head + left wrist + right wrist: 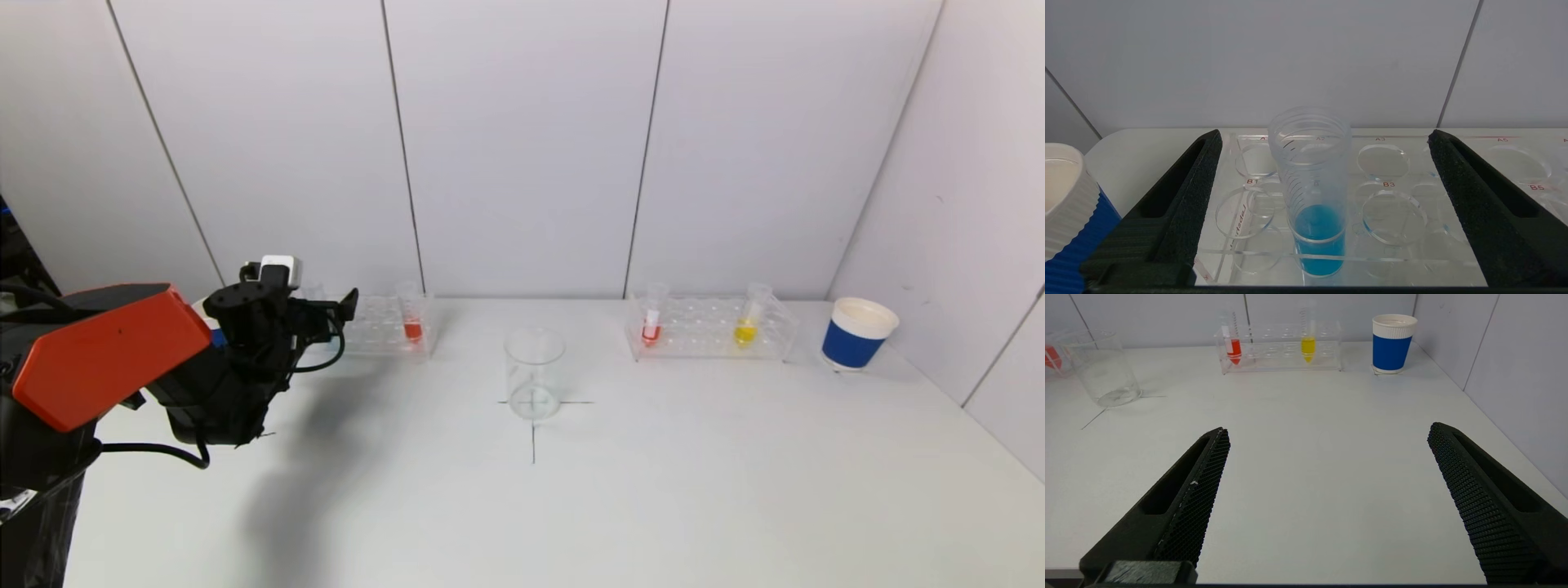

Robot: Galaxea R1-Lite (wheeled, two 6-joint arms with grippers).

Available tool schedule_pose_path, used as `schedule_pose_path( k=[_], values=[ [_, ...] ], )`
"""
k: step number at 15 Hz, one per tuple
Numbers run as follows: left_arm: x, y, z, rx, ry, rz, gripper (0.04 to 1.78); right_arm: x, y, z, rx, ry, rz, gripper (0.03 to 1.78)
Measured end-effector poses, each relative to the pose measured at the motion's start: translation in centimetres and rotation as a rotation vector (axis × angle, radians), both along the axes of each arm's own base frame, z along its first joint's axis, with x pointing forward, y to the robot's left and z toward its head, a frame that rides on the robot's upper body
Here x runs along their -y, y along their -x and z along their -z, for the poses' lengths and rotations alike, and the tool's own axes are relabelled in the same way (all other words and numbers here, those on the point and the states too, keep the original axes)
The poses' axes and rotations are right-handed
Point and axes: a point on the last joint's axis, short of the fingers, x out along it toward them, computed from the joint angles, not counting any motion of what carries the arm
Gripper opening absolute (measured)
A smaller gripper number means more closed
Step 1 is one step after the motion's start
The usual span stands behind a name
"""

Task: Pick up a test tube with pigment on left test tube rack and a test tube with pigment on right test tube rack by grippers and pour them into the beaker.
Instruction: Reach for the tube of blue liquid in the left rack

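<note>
Nothing has been poured: the beaker (535, 374), at frame centre, is seen empty. The blue-pigment tube (1314, 204) is framed, untouched, between the left gripper's (1323, 204) spread fingers. The right gripper (1327, 498) is held wide apart, far from the right rack (1282, 347).

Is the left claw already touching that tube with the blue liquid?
Apart. In the left wrist view the left gripper stands wide open around the blue tube, with clear rack visible between the tube and each finger.
</note>
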Motion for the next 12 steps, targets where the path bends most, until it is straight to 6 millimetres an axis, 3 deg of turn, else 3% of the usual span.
schedule_pose_path(
  k=[12],
  values=[
    [-0.27, -0.02, 0.29, -0.003, 0.007, -0.018, 1.76, 0.0, 0.0, 0.0, 0.0, 0.0, 0.0, 1.76]
  ],
)
